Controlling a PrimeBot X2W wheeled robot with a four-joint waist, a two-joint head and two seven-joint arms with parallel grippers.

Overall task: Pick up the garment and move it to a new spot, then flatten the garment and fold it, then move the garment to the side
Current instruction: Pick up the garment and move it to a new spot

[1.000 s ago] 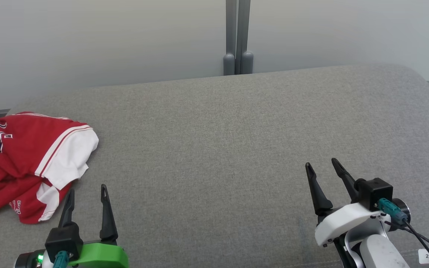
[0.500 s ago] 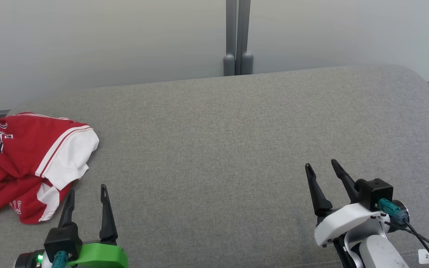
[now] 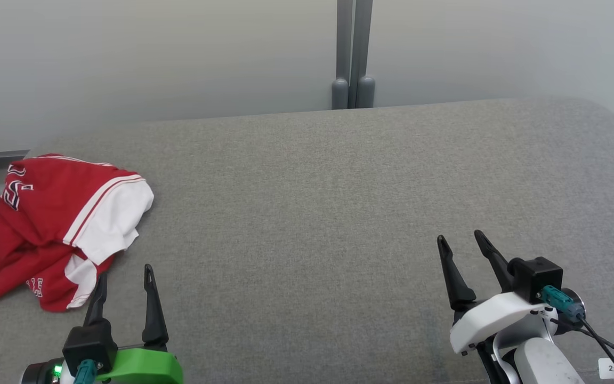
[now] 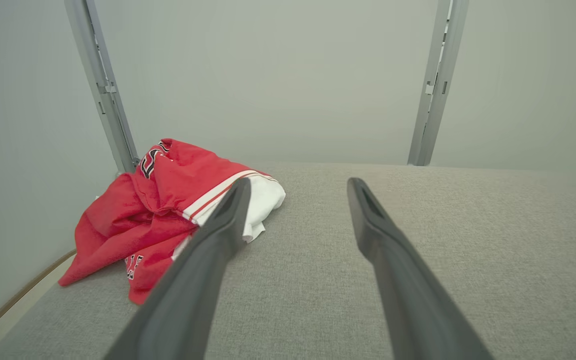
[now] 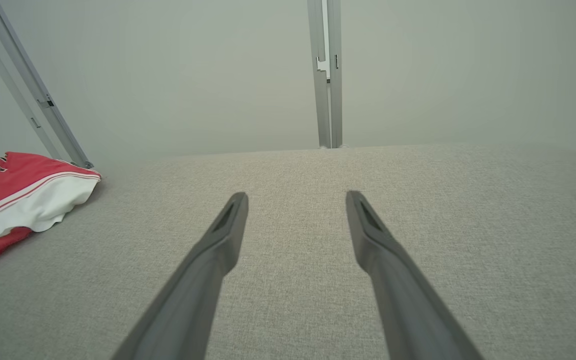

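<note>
The garment (image 3: 56, 224) lies bunched at nine o'clock on the pad (image 3: 307, 186), perhaps overhanging its edge. The left gripper (image 3: 126, 271), at seven o'clock, gapes empty just beside it. The right gripper (image 3: 459, 235), at four o'clock, gapes empty too, well apart.

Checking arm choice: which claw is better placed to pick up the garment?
Left. The left claw sits open right beside the crumpled garment; the right claw is far across the cushion.

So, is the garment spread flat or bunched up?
Bunched up. The red garment lies in a crumpled heap, layers overlapping, at the left edge of the grey surface.
</note>
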